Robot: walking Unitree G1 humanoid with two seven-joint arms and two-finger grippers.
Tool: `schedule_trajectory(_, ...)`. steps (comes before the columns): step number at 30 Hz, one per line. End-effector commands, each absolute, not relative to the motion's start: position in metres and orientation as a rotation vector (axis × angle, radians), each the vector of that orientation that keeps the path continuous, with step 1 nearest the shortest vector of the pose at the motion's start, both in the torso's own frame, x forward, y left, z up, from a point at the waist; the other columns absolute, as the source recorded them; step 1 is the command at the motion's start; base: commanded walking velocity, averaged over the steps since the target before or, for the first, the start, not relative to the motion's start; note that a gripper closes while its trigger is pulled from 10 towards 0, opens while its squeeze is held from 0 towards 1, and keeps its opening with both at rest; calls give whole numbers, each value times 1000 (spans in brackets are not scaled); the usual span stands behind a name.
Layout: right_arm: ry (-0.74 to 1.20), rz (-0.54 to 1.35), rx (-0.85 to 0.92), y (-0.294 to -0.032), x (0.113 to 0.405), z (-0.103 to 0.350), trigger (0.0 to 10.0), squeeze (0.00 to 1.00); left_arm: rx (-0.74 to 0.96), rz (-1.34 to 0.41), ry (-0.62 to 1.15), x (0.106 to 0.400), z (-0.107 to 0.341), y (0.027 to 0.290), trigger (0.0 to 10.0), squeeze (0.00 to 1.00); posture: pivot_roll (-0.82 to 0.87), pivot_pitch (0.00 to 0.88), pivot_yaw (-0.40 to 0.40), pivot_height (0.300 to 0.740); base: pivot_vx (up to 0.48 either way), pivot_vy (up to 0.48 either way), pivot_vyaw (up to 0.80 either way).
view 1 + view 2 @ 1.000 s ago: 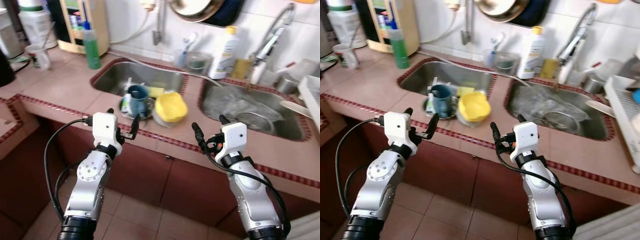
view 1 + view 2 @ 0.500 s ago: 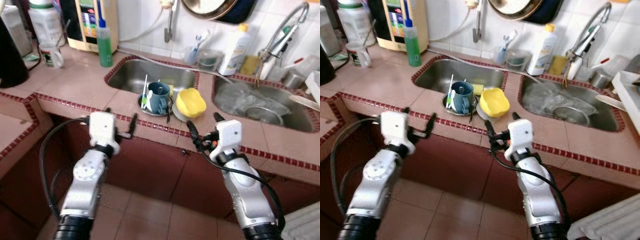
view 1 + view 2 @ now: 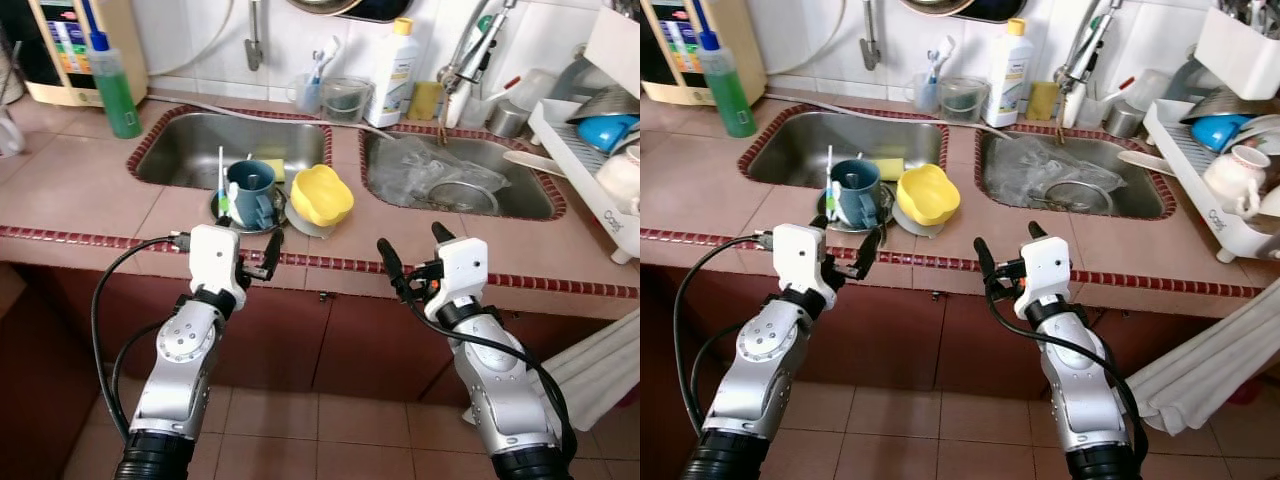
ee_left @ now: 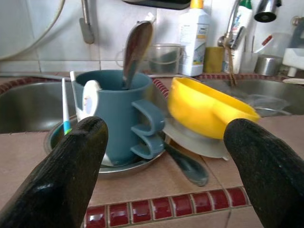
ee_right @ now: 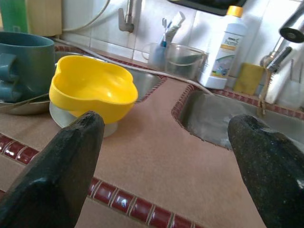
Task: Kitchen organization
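Observation:
A blue mug [image 3: 252, 190] holding a spoon stands beside a toothbrush on a small steel plate on the counter in front of the left sink. Beside it a yellow bowl [image 3: 320, 193] rests tilted on a pale plate. My left gripper [image 3: 243, 250] is open at the counter's front edge, just before the mug [image 4: 116, 111], holding nothing. My right gripper [image 3: 412, 245] is open at the same edge, to the right of the bowl [image 5: 92, 90], also holding nothing.
The left sink [image 3: 190, 150] is behind the dishes, and the right sink [image 3: 530, 195], which holds a strainer and plastic, is to their right. A green bottle [image 3: 112, 85] stands far left, a white bottle [image 3: 395, 60] by the tap. A dish rack [image 3: 585, 160] is at the right, and a cloth [image 3: 600, 365] hangs below.
The whole picture has shifted, so the camera moved; the dish rack now shows at the right. Both grippers stay open at the counter's front edge.

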State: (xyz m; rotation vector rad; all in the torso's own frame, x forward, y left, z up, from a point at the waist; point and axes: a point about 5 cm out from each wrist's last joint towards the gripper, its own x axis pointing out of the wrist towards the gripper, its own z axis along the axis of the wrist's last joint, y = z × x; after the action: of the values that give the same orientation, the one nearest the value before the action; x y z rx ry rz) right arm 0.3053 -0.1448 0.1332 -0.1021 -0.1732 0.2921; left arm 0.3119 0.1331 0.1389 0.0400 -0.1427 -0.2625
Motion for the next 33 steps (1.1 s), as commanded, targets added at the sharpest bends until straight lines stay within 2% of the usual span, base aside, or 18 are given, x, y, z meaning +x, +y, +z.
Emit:
schedule_trajectory(1,-184,281,-100,-148,305,137,10000,0,49,-261,-141,313,139,132,10000,0,-48,0,-59,740,0,0,0)
schedule_trajectory(17,-179,268,-114,-151,301,135,10000,0,93,-292,-125,324,141,123,10000,0,-67,0,-46,740,0,0,0)
schedule_trajectory(33,-171,350,-122,-140,295,135,10000,0,117,-297,-121,329,142,122,10000,0,-61,0,-46,740,0,0,0)
